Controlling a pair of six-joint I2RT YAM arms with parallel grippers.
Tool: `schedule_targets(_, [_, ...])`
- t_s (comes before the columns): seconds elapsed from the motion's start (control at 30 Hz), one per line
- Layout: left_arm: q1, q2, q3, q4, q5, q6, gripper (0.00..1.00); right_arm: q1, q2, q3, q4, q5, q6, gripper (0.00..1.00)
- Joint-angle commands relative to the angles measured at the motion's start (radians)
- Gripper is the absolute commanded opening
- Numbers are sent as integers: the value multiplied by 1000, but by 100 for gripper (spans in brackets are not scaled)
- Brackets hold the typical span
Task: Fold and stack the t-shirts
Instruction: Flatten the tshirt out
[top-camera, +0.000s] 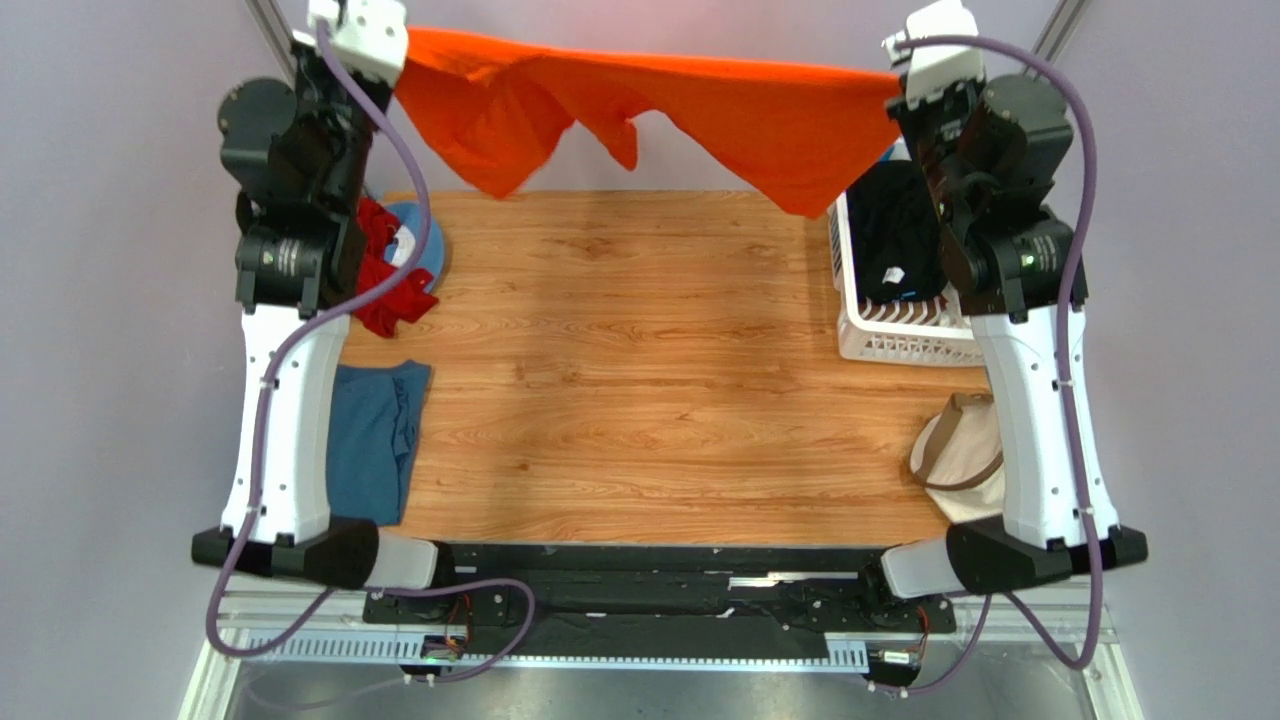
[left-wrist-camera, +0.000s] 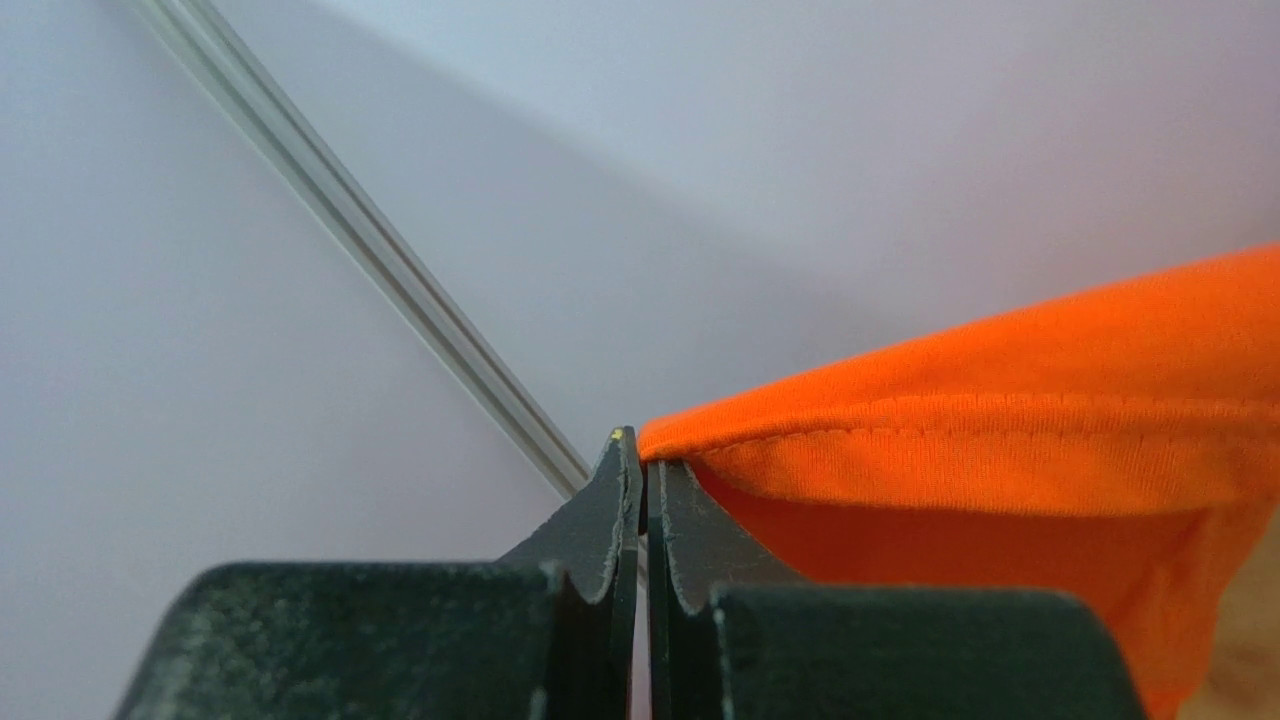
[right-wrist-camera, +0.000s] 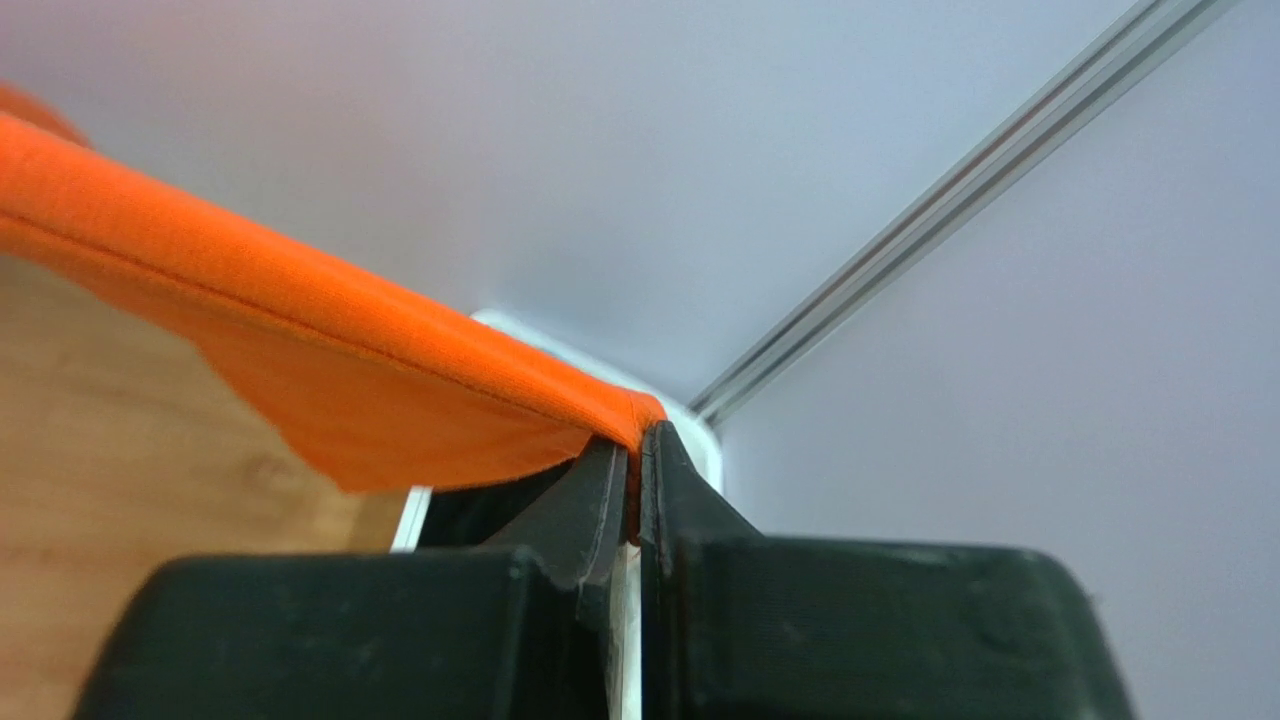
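A bright orange t-shirt hangs stretched in the air across the far edge of the table, held at both ends. My left gripper is shut on its left corner, raised high at the far left. At the far right my right gripper is shut on the other corner of the orange t-shirt. A folded dusty blue t-shirt lies at the table's left edge beside the left arm. A black t-shirt sits in the white basket under the right arm.
A red and blue heap of cloth lies at the far left of the wooden table. A beige bag rests near the right arm's base. Metal frame rails run behind the grippers.
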Motion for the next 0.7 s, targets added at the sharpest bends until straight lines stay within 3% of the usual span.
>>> schedule_targets(0.0, [16,-145,-430,93,82,-35,0,-16,-136,-315,30,-45,79,0])
schedule_targets(0.03, [13,-206,-622,114,108,-30,0,-15,-159,-494,45,-88,111,0])
schedule_targets(0.13, [-5,-288,-948,182,147,0,0,-9,-228,-787,73,-147,142,0])
schedule_targets(0.23, [-19,-332,-1143,141,214,49,0,-4,-268,-970,62,-213,163,0])
schedule_targets(0.33, [-30,-372,-1233,23,291,117,0,-4,-299,-1051,45,-228,159,0])
schedule_targets(0.47, [-38,-392,-1231,-112,375,155,0,-4,-311,-1092,5,-253,140,0])
schedule_targets(0.67, [-44,-409,-1204,-142,345,169,0,-4,-287,-1053,-33,-245,114,0])
